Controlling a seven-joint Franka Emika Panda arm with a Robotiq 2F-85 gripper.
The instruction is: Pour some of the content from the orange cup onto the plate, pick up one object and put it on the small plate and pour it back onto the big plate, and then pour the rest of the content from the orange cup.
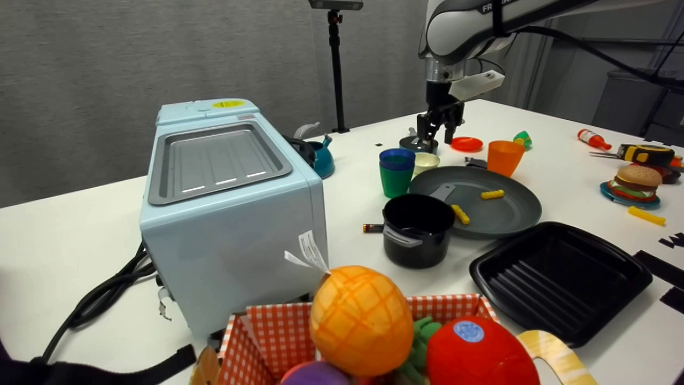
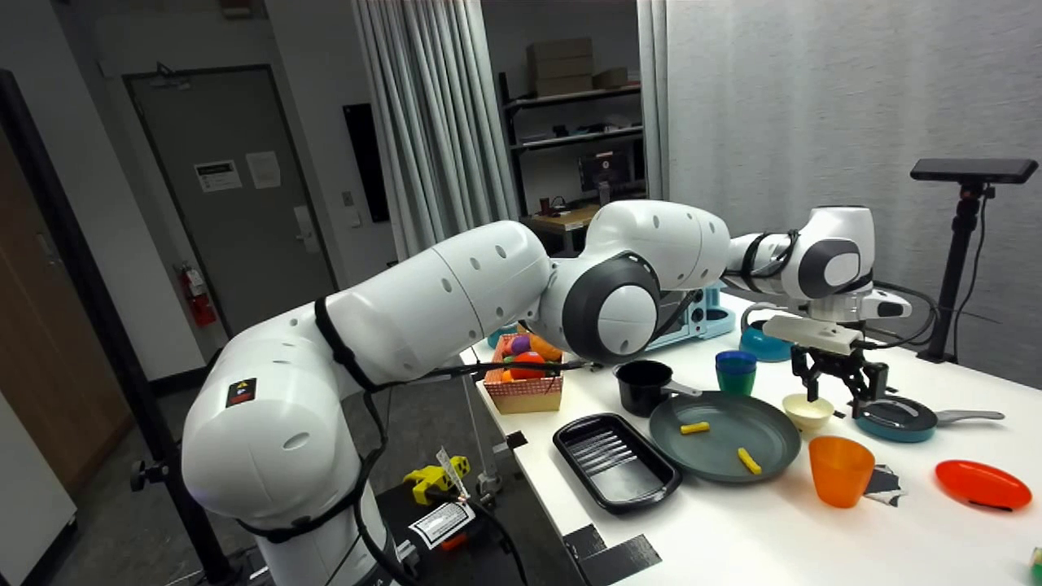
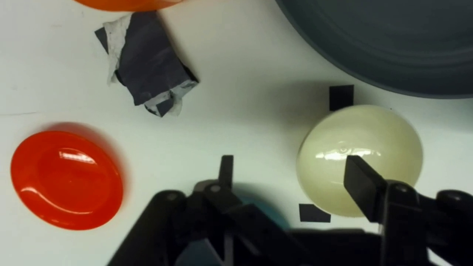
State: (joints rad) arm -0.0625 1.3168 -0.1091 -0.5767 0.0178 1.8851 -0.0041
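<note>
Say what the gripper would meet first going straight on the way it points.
Likely the small plate: the open gripper points down, and one finger overlaps that plate in the wrist view. Depth is unclear; whether rim or inside, I can't tell.

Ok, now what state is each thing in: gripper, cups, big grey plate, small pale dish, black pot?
gripper: open, holding nothing
orange cup: upright, contents can't be made out
big grey plate: two yellow sticks lying on it
small pale dish: upright, nothing visible inside
green cup: upright, blue cup nested inside
black pot: upright, lidless
</note>
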